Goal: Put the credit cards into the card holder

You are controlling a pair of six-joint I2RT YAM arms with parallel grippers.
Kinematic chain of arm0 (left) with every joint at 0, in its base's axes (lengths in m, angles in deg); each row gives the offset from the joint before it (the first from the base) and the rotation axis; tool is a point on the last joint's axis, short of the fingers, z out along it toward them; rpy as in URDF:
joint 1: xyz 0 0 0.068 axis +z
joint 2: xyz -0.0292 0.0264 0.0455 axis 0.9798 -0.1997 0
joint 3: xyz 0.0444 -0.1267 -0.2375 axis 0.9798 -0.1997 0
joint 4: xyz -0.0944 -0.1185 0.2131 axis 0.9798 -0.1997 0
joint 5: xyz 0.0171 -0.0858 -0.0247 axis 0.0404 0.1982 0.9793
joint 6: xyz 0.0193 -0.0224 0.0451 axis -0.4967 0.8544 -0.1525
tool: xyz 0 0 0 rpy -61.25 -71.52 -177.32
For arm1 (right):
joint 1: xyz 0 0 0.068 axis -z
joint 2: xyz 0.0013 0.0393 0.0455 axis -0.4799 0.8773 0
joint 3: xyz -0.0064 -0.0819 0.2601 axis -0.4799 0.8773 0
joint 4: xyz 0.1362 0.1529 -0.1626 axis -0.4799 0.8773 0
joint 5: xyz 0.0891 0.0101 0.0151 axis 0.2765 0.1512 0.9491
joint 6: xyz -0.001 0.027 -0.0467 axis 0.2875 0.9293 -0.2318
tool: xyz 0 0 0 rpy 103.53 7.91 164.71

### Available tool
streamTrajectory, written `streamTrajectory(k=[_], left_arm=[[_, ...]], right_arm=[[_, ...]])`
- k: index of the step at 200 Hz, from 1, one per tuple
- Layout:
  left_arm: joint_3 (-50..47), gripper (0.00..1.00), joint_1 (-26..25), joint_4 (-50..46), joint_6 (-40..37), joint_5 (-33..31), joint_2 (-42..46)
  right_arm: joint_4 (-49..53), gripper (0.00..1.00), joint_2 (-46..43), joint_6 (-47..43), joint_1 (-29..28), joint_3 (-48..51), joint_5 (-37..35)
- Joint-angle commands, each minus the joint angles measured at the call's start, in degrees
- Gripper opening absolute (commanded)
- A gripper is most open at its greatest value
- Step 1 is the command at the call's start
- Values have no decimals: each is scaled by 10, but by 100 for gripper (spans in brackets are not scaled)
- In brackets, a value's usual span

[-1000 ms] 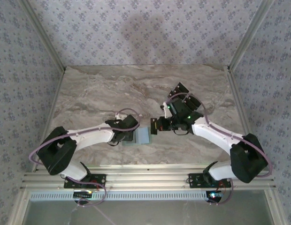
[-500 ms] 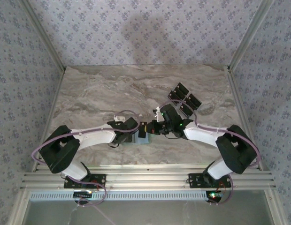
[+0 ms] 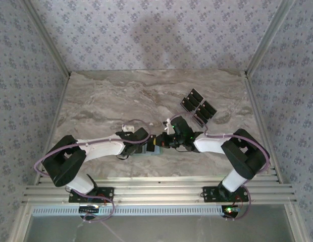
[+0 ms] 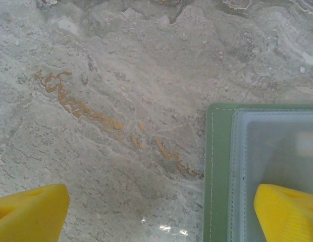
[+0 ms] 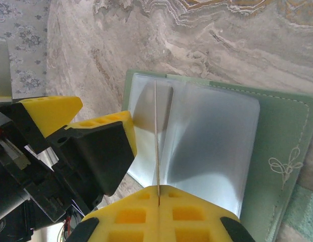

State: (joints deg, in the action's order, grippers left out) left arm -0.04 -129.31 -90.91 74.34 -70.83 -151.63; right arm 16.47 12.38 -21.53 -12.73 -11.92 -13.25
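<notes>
The card holder (image 3: pixel 152 146) lies open and flat on the marbled table (image 3: pixel 106 101). It is a pale sage-green wallet with light stitching along its edge and a small stitched flourish (image 5: pixel 285 166) on one panel. Its inner face carries clear, glossy plastic pockets (image 5: pixel 212 141). An upright card (image 5: pixel 156 126) stands over those pockets, seen edge-on as a thin pale line, its near end pinched tight in the right end effector (image 5: pixel 157 199). Whether its far end touches the plastic I cannot tell. The loose credit cards (image 3: pixel 197 105), small and black with pale markings, lie flat and close together, well beyond the card holder and off to its right.
</notes>
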Motion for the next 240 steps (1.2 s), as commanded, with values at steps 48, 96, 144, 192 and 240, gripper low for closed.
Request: streamTrajectory(k=[48,96,144,192,240], left_arm=[[-25,95,-7,-29,6,-2,-6],[-25,95,-8,-29,6,-3,-6],[-26,95,-8,-30,6,-4,-5],[-27,95,-8,-31,6,-6,-3],[-27,95,-8,-30,7,-7,-3]], right_arm=[[-47,0,30,20,-5,8,16],[-53,0,38,18,-3,16,14],[-58,0,37,19,0,30,12],[-62,0,35,18,3,40,13],[-66,0,46,18,4,38,18]])
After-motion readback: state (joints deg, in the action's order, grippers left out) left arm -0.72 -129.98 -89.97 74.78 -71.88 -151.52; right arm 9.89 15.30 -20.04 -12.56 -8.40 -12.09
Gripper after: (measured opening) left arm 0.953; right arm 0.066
